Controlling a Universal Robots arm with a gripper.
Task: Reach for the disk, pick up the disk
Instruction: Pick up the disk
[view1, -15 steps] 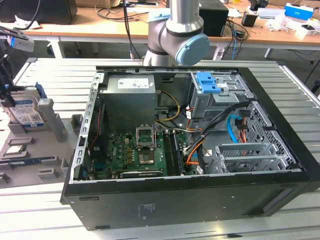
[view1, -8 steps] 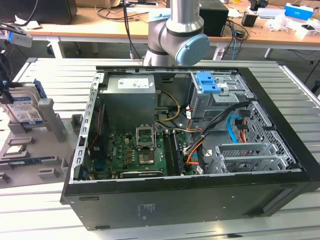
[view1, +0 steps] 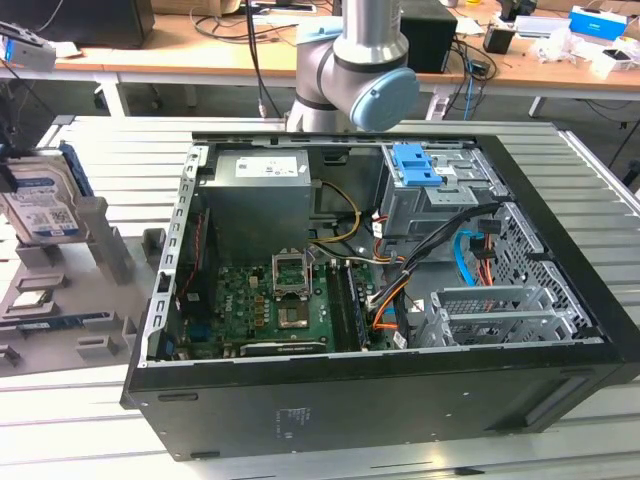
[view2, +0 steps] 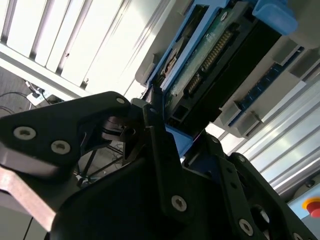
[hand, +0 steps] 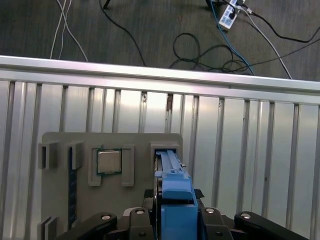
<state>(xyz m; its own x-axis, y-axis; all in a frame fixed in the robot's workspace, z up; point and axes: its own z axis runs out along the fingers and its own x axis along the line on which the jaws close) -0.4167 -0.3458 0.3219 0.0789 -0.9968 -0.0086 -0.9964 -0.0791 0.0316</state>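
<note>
The disk (view1: 42, 200) is stood upright on edge in the grey fixture (view1: 100, 240), which is laid on the slatted table (view1: 100, 420) near its edge at the exterior view's left, beside the open computer case (view1: 400, 400). In both wrist views the end effector (hand: 177, 202) (view2: 175, 125) is seen astride the disk's (hand: 175, 182) (view2: 210, 65) blue frame. It is clamped. A processor chip (hand: 108, 161) is seated in the neighbouring pocket.

The disk (view1: 42, 205) stands in a holder (view1: 108, 250) at the exterior view's left of the computer case (view1: 350, 420)
</note>
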